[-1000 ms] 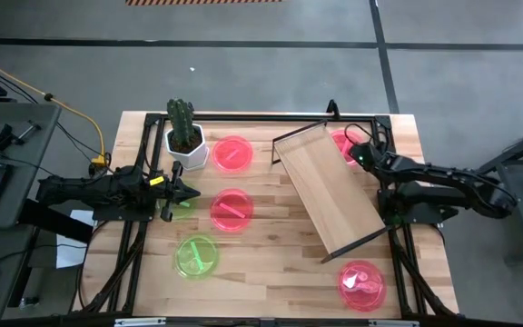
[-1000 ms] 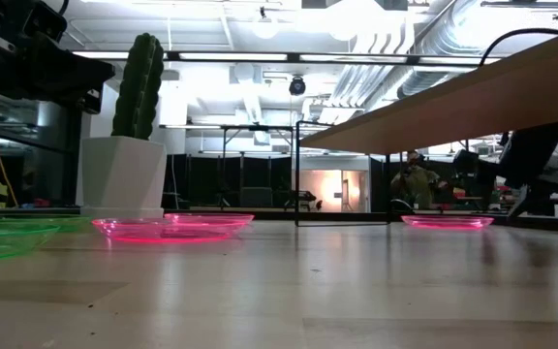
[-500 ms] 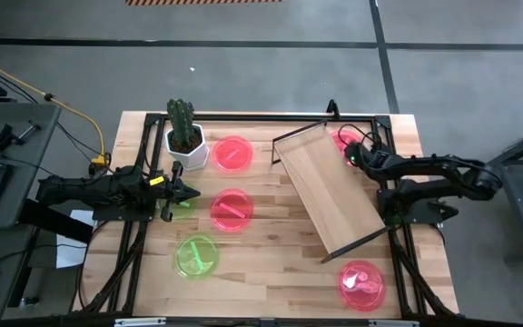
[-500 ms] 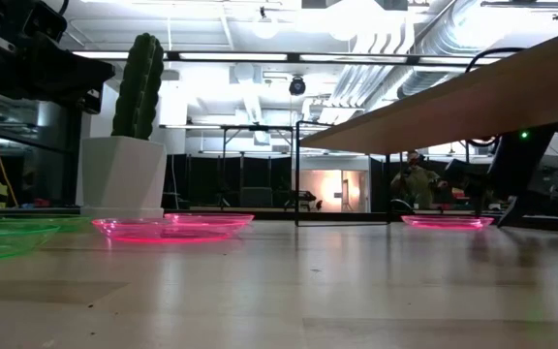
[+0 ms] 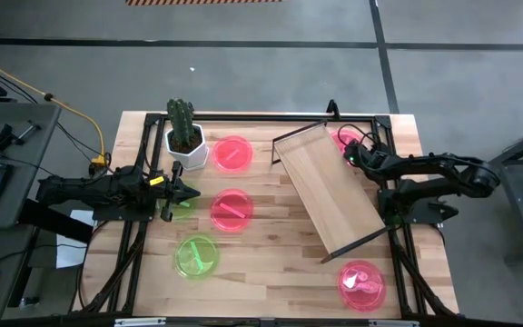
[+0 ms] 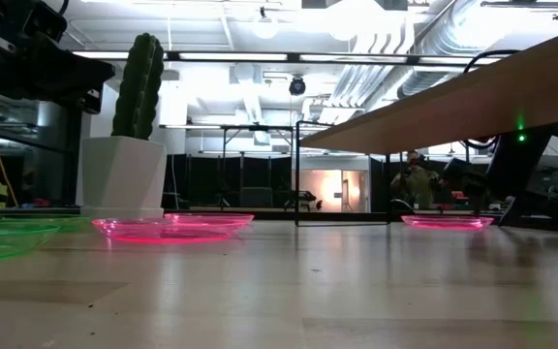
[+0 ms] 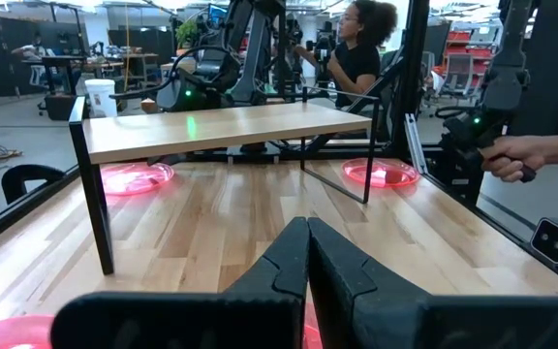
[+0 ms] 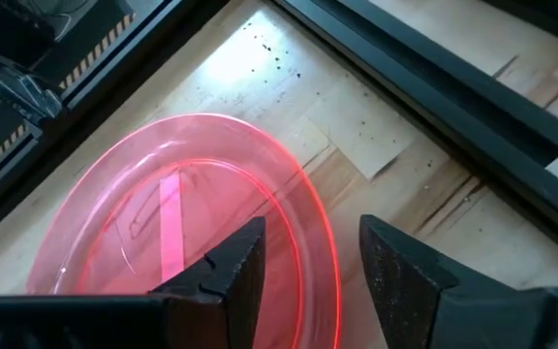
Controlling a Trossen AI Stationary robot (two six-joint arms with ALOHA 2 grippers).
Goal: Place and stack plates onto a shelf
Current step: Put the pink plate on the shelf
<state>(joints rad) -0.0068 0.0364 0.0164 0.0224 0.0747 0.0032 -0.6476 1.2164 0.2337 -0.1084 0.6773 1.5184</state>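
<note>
A small pink plate (image 8: 177, 208) lies flat on the table at its far right (image 5: 341, 139), partly under the shelf (image 5: 327, 189). The shelf is a light-wood board on black wire legs, standing askew on the tabletop. My right gripper (image 8: 313, 231) is open and slants down over this plate's rim, one finger above the inside and one outside it. Two more pink plates (image 5: 232, 153) (image 5: 231, 210), two green plates (image 5: 196, 256) and a pink plate (image 5: 362, 283) lie singly on the table. My left gripper (image 5: 192, 193) waits shut at the left, held level above the table.
A cactus in a white pot (image 5: 185, 141) stands at the far left by the black frame rails (image 5: 143, 163). The shelf's leg (image 7: 93, 208) and its underside crowd the right gripper's plate. A person (image 7: 356, 58) is behind the table's right side.
My right gripper has gone down and toward the far edge onto the far-right pink plate, tipping further down. It has kept still for the last half second, its fingers staying apart.
</note>
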